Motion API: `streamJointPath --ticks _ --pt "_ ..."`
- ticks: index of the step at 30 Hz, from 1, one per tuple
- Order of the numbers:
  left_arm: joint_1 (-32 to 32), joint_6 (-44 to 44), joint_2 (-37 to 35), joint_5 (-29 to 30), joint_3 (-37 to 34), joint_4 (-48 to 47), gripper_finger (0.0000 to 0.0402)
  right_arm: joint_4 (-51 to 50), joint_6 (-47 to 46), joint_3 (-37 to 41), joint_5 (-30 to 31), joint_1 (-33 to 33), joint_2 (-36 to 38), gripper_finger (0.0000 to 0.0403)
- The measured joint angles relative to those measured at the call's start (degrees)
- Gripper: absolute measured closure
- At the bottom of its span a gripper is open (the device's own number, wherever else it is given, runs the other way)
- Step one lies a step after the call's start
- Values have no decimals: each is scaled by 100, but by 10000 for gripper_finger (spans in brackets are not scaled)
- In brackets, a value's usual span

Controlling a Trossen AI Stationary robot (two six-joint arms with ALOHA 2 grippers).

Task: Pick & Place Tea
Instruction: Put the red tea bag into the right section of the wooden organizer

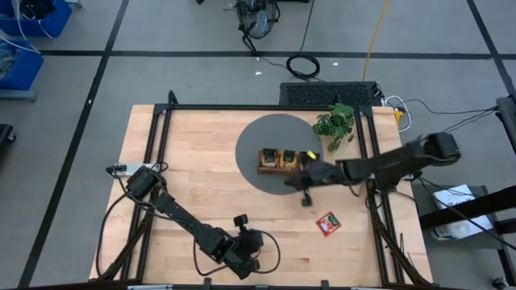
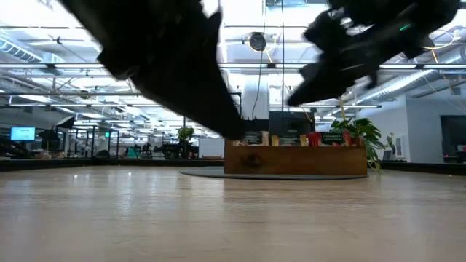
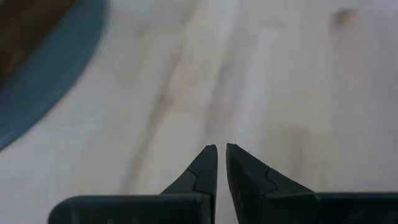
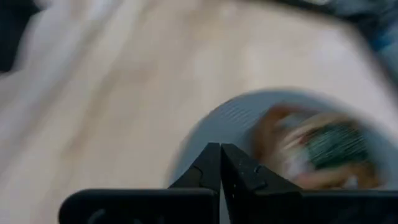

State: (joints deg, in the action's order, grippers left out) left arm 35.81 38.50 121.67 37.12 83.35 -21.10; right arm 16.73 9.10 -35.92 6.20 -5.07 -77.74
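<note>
A red tea packet (image 1: 328, 223) lies flat on the wood, right of centre. More tea packets (image 1: 287, 157) stand in the brown wooden tray (image 1: 260, 167), which rests on a round grey mat (image 1: 258, 133); in the low view their tops (image 2: 291, 138) stick up above the tray (image 2: 295, 160). My right gripper (image 1: 305, 196) (image 4: 221, 149) hovers at the mat's near right rim, between tray and red packet, shut with nothing between its fingers. My left gripper (image 1: 240, 221) (image 3: 222, 149) waits slightly open over the wood by the near edge.
A green leafy plant (image 1: 337, 122) stands at the mat's far right, behind the tray. Black frame rails (image 1: 153, 137) run along the table's left, far and right sides. Bare wood (image 1: 193, 161) spreads left of the mat and across the near half.
</note>
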Motion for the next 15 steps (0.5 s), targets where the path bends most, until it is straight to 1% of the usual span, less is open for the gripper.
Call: streamJointPath --ticks 3,4,5,8,10,11,13,15 --pt "-11 -439 0 -390 0 712 360 -1306 -664 0 18 -769 603 402" --pt "-11 -623 0 -494 0 977 360 -1693 -972 0 157 -1098 764 402" --pt "-11 -794 0 -570 0 1230 360 -2038 -1272 0 399 -1445 906 402" --pt "-33 -1146 0 -611 0 1733 360 -2951 -2183 0 1444 -2571 1181 403" --pt "-143 -1053 0 -737 0 1772 360 -3247 -2857 0 1806 -3239 1225 403" --pt "-242 -930 0 -915 0 1776 360 -3297 -3207 0 1914 -3542 1207 403" --pt "-497 -669 30 -1434 1 1848 364 -3258 -3805 0 2094 -4076 1057 403" --pt "-722 -579 132 -1923 9 2146 377 -3211 -4289 0 2259 -4480 817 403"
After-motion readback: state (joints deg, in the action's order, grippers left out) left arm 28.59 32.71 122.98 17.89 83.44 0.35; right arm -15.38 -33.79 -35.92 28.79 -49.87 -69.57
